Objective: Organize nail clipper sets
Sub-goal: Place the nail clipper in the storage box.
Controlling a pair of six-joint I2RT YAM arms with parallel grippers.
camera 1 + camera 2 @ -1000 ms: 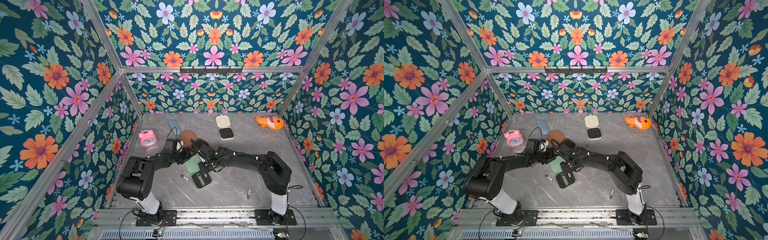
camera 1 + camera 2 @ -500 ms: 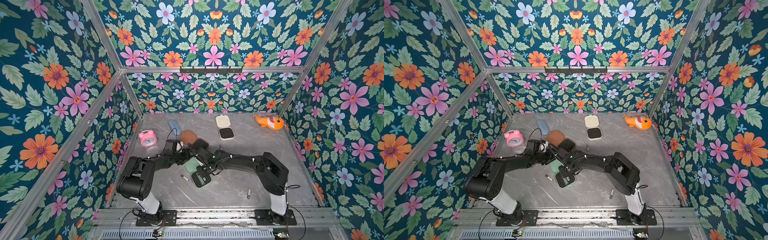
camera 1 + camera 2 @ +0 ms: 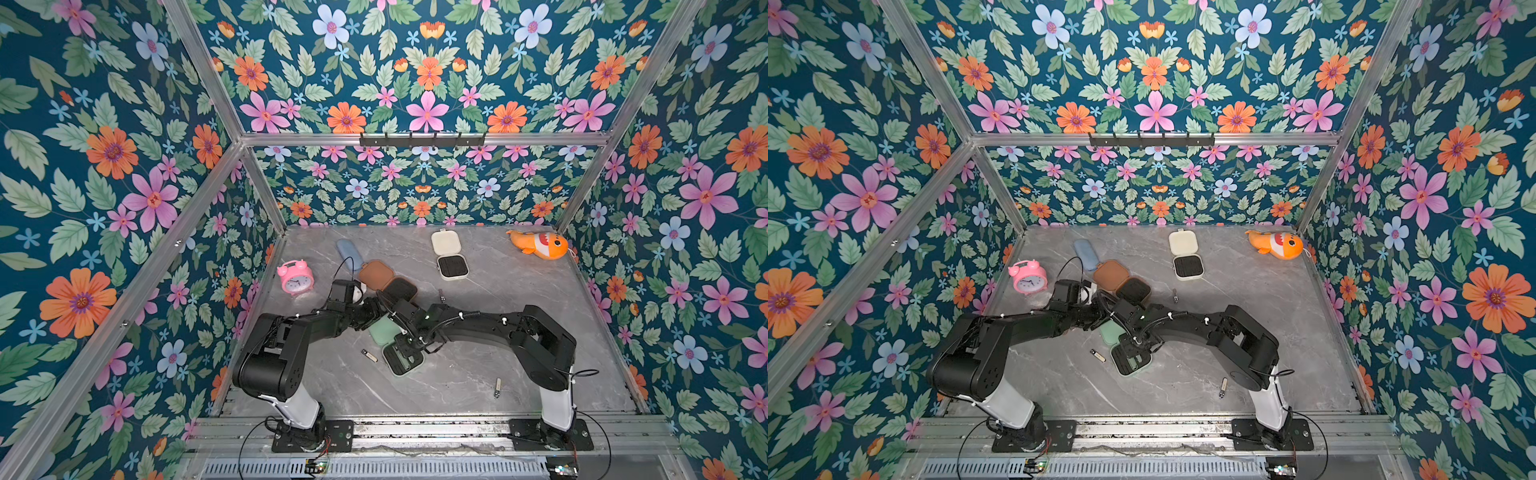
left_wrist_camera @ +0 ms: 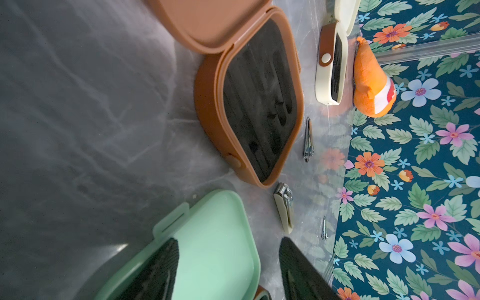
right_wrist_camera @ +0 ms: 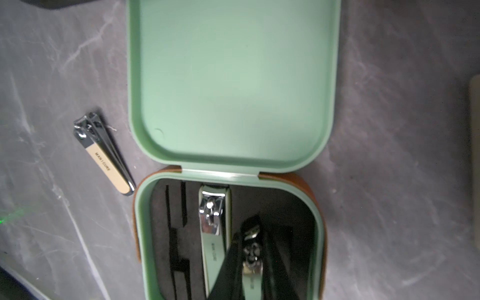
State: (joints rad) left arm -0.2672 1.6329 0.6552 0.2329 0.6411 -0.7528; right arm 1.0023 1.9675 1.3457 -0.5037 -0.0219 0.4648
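While the right hand (image 5: 253, 239) reaches into the open mint case (image 5: 233, 104), its fingers (image 5: 228, 267) are clenched on a small green clipper (image 5: 251, 270), holding it over the black insert (image 5: 285, 213) of the case's lower half. Just beside that hand, a larger green clipper (image 5: 214, 233) lies seated in a slot of the same insert, at a slight angle to the held one. On that same side but outside the case, a beige clipper (image 5: 104, 153) lies flat on the desk (image 3: 457, 374), just beside the case's hinge corner. The left hand (image 4: 228, 241) is released, with its two fingers (image 4: 161, 270) spread. One lies over the inside of the mint lid (image 4: 215, 233) and the other stands clear of the lid's rim, with bare desk showing between; whether the first finger touches the lid cannot be told. Ahead of the left hand's fingertips the brown case (image 4: 207, 104) lies open, and beyond it the cream case (image 4: 330, 65), also open, lies near an orange fish toy (image 4: 371, 85). A silver clipper (image 4: 308, 140) lies beside the brown case, and a cream-handled clipper (image 4: 284, 210) lies nearer the left hand. In both top views the two hands meet over the mint case in the middle of the desk.
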